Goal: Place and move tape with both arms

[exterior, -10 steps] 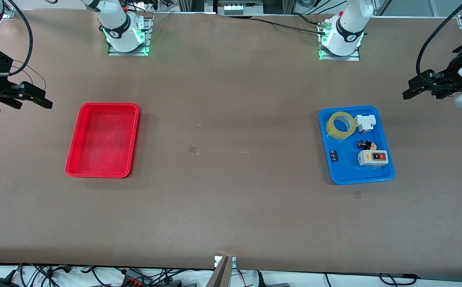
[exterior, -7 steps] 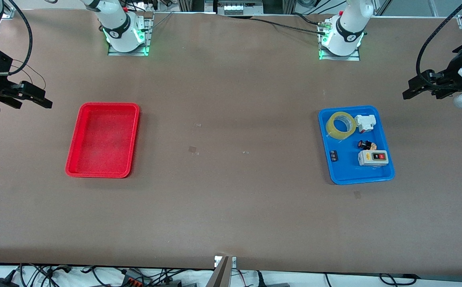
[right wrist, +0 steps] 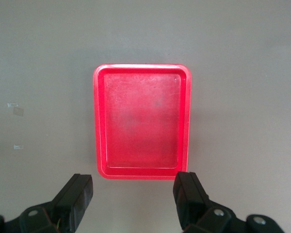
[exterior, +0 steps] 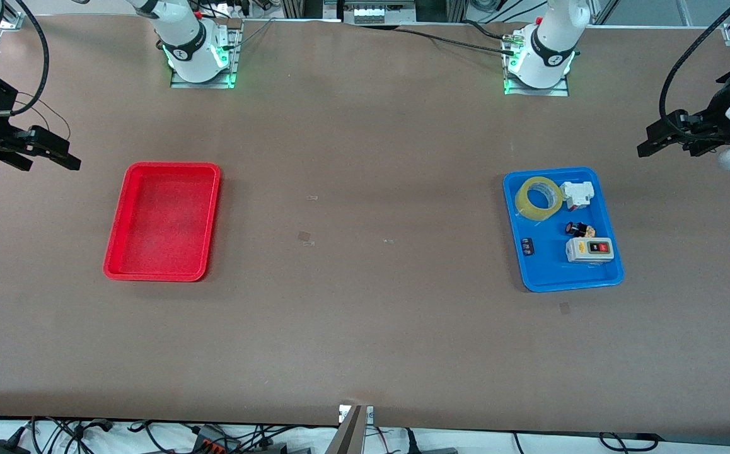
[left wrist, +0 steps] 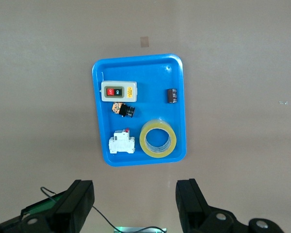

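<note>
The tape [exterior: 538, 198], a yellowish translucent ring, lies flat in the blue tray [exterior: 551, 171] at the tray's corner toward the bases and the middle of the table. It also shows in the left wrist view [left wrist: 158, 140]. My left gripper [exterior: 652, 140] is open and empty, in the air off the tray toward the left arm's end of the table; in its wrist view it [left wrist: 134, 196] is wide apart with the tray in sight. My right gripper [exterior: 62, 154] is open and empty, in the air beside the red tray [exterior: 173, 166], and shows open in its wrist view [right wrist: 134, 194].
The blue tray also holds a white breaker [exterior: 577, 193], a black-and-red button [exterior: 576, 229], a white-and-grey switch box [exterior: 589, 250] and a small black part [exterior: 528, 245]. The red tray [right wrist: 140, 67] holds nothing. Small tape scraps [exterior: 305, 237] lie mid-table.
Both grippers have stayed where they were. The tape and trays have not moved.
</note>
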`<action>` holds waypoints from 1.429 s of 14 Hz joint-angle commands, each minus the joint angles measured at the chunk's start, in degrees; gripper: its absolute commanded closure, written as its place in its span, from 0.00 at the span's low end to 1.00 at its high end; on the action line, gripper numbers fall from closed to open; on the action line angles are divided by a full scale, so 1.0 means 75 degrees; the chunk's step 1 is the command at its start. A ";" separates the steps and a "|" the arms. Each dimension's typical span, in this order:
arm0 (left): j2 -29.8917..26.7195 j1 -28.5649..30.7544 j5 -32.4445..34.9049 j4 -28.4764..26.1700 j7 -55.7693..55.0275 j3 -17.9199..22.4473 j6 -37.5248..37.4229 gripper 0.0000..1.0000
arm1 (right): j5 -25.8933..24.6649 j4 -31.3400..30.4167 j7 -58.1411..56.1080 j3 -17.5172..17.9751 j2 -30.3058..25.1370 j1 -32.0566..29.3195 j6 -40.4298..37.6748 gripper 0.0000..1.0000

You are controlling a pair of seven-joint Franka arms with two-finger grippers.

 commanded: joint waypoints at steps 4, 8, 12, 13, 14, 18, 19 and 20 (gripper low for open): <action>-0.0034 0.0030 -0.0015 0.0137 0.0039 -0.0070 -0.0213 0.00 | -0.0048 0.0015 -0.0133 0.0000 -0.0053 0.0000 -0.0048 0.00; 0.0001 0.0006 -0.0027 -0.0003 0.0133 -0.0070 -0.0388 0.00 | -0.0048 0.0062 -0.0133 0.0000 0.0006 -0.0012 -0.0037 0.00; 0.0013 -0.0052 -0.0027 -0.0424 0.0109 -0.0140 -0.0412 0.00 | -0.0048 0.0062 -0.0133 0.0000 -0.0006 -0.0012 -0.0037 0.00; 0.0025 -0.0052 -0.0038 -0.0658 0.0109 -0.0257 -0.0354 0.00 | -0.0048 0.0062 -0.0133 0.0000 -0.0006 -0.0012 -0.0037 0.00; 0.0037 -0.0052 -0.0038 -0.0881 0.0109 -0.0281 -0.0203 0.00 | -0.0048 0.0062 -0.0133 0.0000 -0.0006 -0.0012 -0.0037 0.00; 0.0025 -0.0123 -0.0050 -0.1748 0.0098 -0.0293 0.0594 0.00 | -0.0048 0.0097 -0.0133 0.0000 0.0006 -0.0012 -0.0048 0.00; 0.0002 -0.0158 -0.0062 -0.1994 0.0109 -0.0293 0.0816 0.00 | -0.0048 0.0109 -0.0133 0.0000 -0.0005 -0.0012 -0.0072 0.00; -0.0010 -0.0158 -0.0062 -0.2321 0.0109 -0.0293 0.1120 0.00 | -0.0048 0.0109 -0.0133 0.0000 -0.0006 -0.0012 -0.0072 0.00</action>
